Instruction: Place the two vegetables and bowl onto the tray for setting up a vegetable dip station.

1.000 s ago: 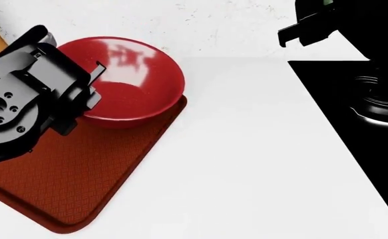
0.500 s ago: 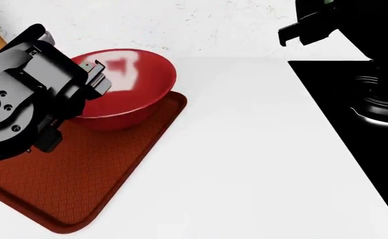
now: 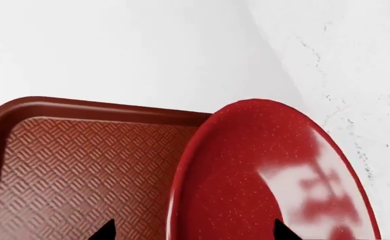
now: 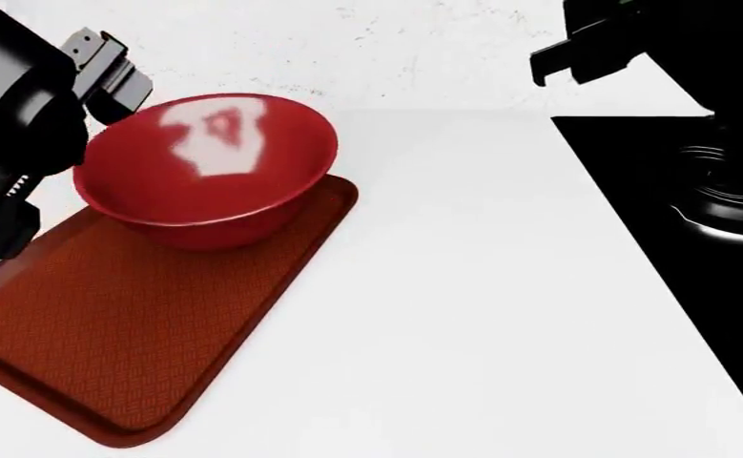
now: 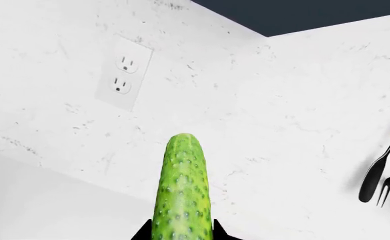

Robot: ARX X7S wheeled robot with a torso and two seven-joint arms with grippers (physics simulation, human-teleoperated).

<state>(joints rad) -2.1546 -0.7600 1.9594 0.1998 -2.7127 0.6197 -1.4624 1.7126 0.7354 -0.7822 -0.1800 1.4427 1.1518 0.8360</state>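
1. Flat rectangular dark red-brown tray (image 4: 130, 353), raised rim, crosshatch floor. Nearest item to you; it lies on the white bench (image 4: 473, 286) at your left and serves as the landmark for every entry below. Most of its floor is bare, likely kept free for the vegetables.

2. Large glossy deep red round bowl (image 4: 206, 176). Sits upright on the tray's far corner, its far side overhanging the rim there. Judged placed: this part of the task looks done.

3. Left gripper (image 4: 104, 72). Beyond the tray's far left edge, beside the bowl and apart from it. Its wrist camera shows two dark finger tips spread wide with nothing between them, looking down on bowl and tray.

4. Right gripper (image 4: 575, 57). Well to the right of the tray, raised by the far wall. Its fingers pinch the short bumpy green cucumber (image 5: 182, 190) at its lower end, the free end pointing toward the marbled wall with its outlet (image 5: 122, 72). Held aloft, you appear set to carry it across to the tray.

5. Carrot: not in view.
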